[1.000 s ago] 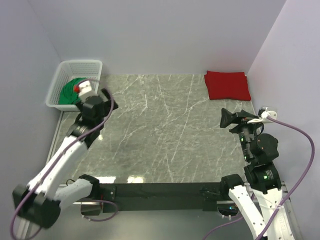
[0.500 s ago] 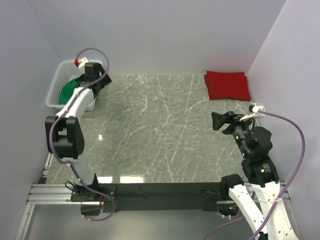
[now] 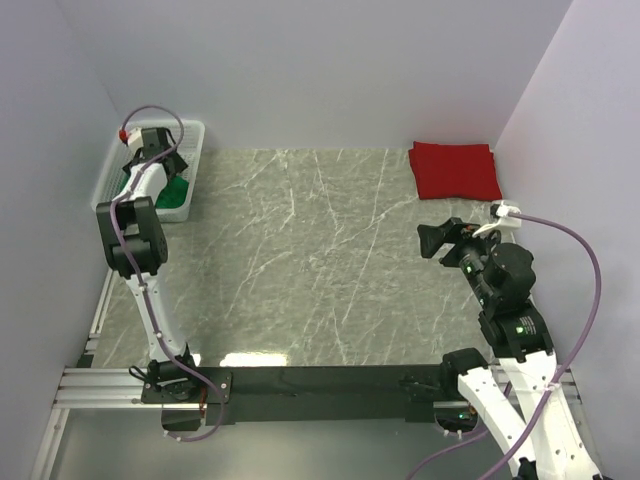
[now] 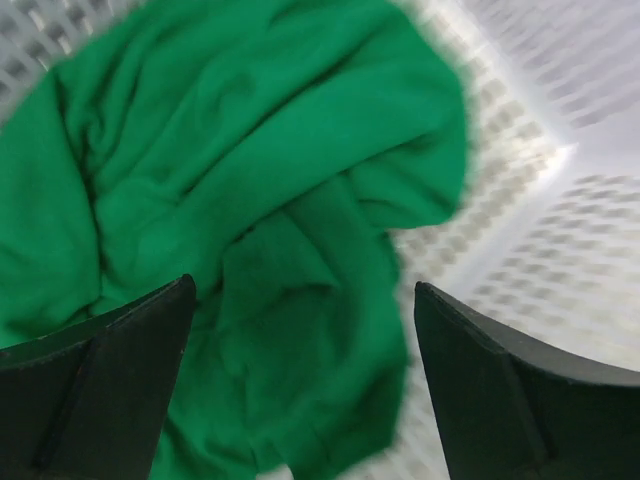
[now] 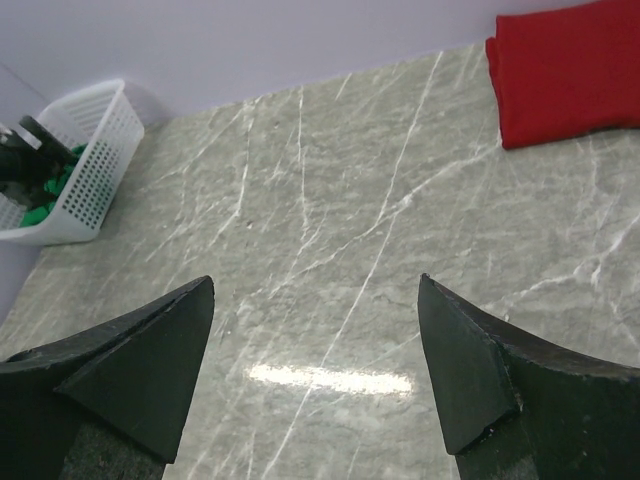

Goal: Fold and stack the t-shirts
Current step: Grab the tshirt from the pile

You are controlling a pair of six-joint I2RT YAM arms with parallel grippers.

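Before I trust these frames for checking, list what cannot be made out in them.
- Green shirt: top view, the left arm covers much of it; left wrist view, frame edges crop it, its right border blurred.
- Red shirt: right wrist view, cut off by the top-right corner.
- Basket: left wrist view, mostly hidden under the green shirt.
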